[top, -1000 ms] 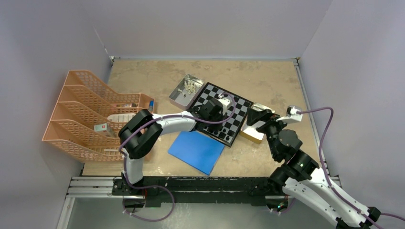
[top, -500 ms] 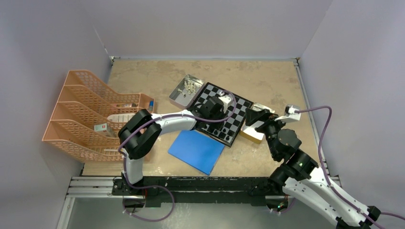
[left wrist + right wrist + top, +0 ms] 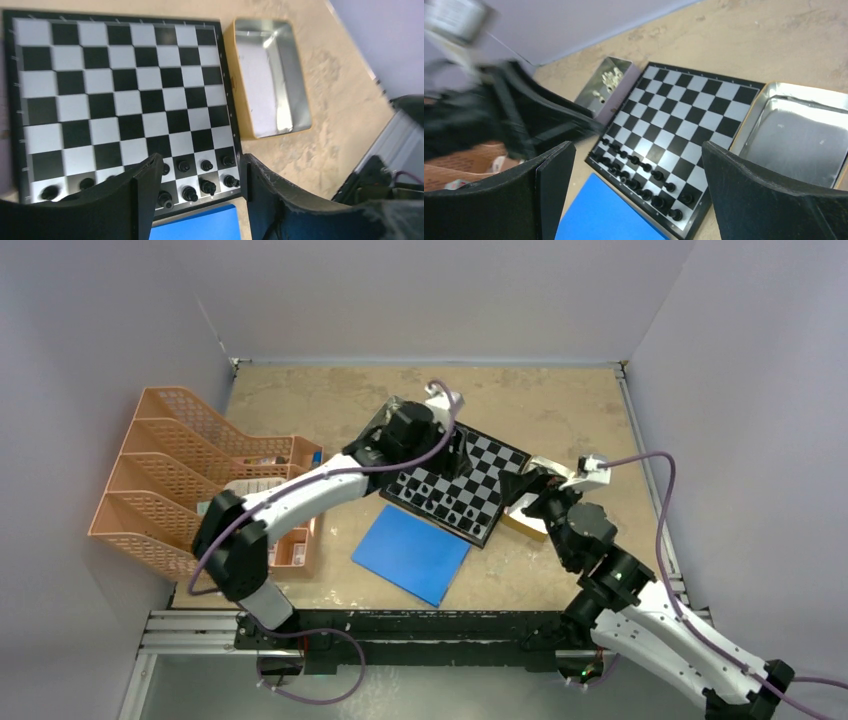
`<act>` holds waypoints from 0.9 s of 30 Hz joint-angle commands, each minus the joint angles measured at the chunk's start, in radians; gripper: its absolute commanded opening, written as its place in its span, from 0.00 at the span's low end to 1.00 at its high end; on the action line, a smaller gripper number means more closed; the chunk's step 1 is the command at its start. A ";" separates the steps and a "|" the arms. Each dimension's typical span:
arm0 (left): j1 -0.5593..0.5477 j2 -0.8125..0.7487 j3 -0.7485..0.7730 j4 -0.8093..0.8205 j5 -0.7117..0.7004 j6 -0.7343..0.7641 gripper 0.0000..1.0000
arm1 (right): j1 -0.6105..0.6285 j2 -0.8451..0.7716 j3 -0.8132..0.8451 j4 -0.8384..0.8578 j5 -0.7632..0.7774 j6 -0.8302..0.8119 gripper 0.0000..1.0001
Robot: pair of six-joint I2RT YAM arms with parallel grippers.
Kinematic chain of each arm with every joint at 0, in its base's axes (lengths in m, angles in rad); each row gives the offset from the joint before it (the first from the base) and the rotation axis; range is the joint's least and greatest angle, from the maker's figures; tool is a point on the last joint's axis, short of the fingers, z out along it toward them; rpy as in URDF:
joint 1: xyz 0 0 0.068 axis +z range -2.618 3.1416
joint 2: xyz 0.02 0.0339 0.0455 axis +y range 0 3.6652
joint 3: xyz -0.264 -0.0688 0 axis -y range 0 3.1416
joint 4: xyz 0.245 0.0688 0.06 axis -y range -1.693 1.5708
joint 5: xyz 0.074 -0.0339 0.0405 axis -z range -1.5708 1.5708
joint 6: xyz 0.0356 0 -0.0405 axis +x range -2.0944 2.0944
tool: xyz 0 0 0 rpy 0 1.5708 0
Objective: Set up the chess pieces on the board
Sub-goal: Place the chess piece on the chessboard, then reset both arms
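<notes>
The board lies at mid-table. Black chess pieces stand in its two near rows; they also show in the left wrist view and the right wrist view. Cream pieces lie in a tin at the board's far-left corner. My left gripper hangs open and empty above the board's far-left part, fingers apart. My right gripper is open and empty, raised over the board's right edge.
An empty metal tin sits right of the board, also in the left wrist view. A blue sheet lies in front of the board. An orange file rack stands at the left. Walls enclose the table.
My left arm has lifted almost straight up above the board. My right gripper has shifted slightly left toward the board.
</notes>
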 commanded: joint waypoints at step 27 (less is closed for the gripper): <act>0.040 -1.021 -0.548 -0.180 0.015 -0.179 0.71 | 0.002 0.135 0.150 0.016 -0.009 -0.014 0.99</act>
